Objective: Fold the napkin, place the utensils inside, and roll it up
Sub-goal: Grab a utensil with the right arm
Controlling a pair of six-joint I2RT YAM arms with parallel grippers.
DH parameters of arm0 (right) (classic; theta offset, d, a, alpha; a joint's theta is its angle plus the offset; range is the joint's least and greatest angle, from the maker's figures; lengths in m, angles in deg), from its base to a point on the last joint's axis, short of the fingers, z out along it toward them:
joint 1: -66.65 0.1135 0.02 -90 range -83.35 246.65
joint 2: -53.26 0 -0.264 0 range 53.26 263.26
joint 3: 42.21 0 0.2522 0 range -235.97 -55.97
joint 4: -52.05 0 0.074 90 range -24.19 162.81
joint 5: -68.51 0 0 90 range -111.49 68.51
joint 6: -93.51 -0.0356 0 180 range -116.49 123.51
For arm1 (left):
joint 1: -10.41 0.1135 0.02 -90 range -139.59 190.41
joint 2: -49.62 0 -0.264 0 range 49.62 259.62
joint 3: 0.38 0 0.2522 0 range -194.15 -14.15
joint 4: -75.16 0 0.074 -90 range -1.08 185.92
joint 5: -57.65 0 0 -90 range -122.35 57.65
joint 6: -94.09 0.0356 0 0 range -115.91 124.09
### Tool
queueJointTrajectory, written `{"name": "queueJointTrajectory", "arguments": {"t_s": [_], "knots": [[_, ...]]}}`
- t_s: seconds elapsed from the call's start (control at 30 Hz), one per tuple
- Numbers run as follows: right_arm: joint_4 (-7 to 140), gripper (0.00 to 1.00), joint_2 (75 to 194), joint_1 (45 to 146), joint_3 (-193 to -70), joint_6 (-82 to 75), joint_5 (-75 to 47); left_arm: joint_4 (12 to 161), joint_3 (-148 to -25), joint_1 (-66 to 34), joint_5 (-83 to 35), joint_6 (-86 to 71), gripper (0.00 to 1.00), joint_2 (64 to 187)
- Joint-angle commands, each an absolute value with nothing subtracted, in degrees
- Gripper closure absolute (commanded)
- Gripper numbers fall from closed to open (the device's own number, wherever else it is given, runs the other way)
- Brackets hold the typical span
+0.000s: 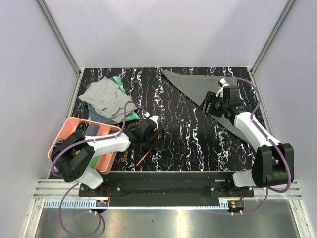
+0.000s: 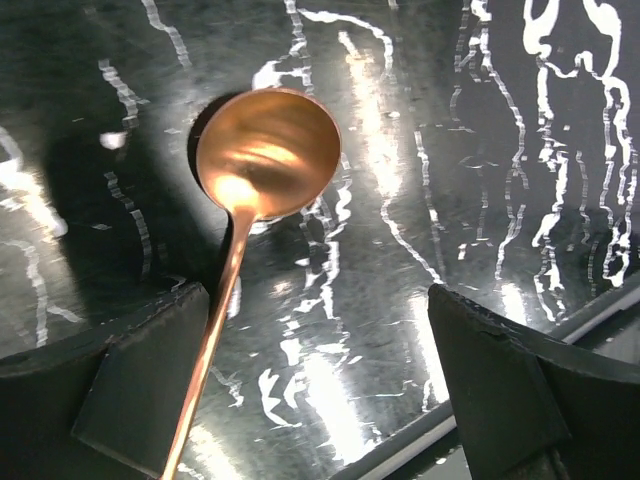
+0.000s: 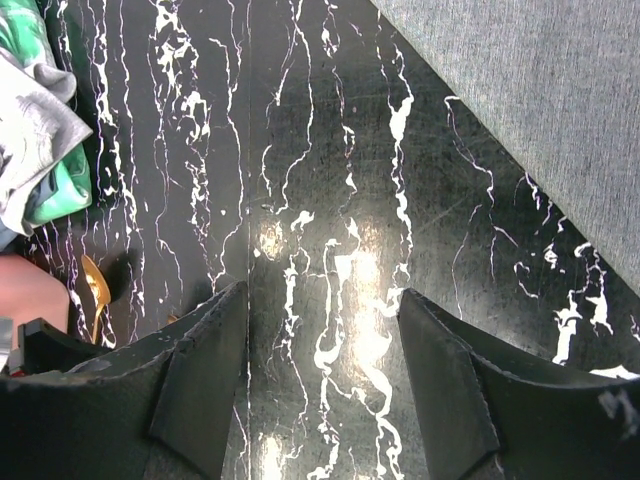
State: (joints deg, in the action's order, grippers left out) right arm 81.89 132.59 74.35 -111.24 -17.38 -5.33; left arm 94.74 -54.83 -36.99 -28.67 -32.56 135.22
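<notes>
Starting at the left, a pink tray (image 1: 62, 131) sits before a light grey cloth (image 1: 104, 99). The left gripper (image 2: 318, 295) hangs with jaws spread wide over the copper spoon (image 2: 268, 150), which lies on the black marbled table (image 1: 188, 139). The right gripper (image 3: 322, 300), its jaws likewise parted and empty, hovers beside the dark grey napkin (image 1: 198, 87), a triangle at the right rear.

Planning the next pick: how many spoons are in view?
2. The copper spoon lies on the table by the open left gripper; the gold spoon shows only partly beside the pink tray. Others may be hidden.
</notes>
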Motion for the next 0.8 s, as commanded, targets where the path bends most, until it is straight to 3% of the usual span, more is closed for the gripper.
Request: {"name": "queueJointTrajectory", "arguments": {"t_s": [0.0, 0.27, 0.77], "knots": [[80.8, 0.31, 128.9, 74.6, -110.5, -19.2, -4.4, 94.0, -58.3, -37.9, -27.2, -33.1, 0.01, 137.7], [81.0, 0.32, 127.3, 75.1, -107.7, -19.7, -3.9, 104.2, -61.1, -39.5, -38.0, -25.4, 0.10, 137.7], [80.9, 0.32, 126.8, 75.2, -107.8, -20.0, -4.2, 106.5, -66.4, -41.7, -44.8, -22.7, 0.54, 146.3]]}}
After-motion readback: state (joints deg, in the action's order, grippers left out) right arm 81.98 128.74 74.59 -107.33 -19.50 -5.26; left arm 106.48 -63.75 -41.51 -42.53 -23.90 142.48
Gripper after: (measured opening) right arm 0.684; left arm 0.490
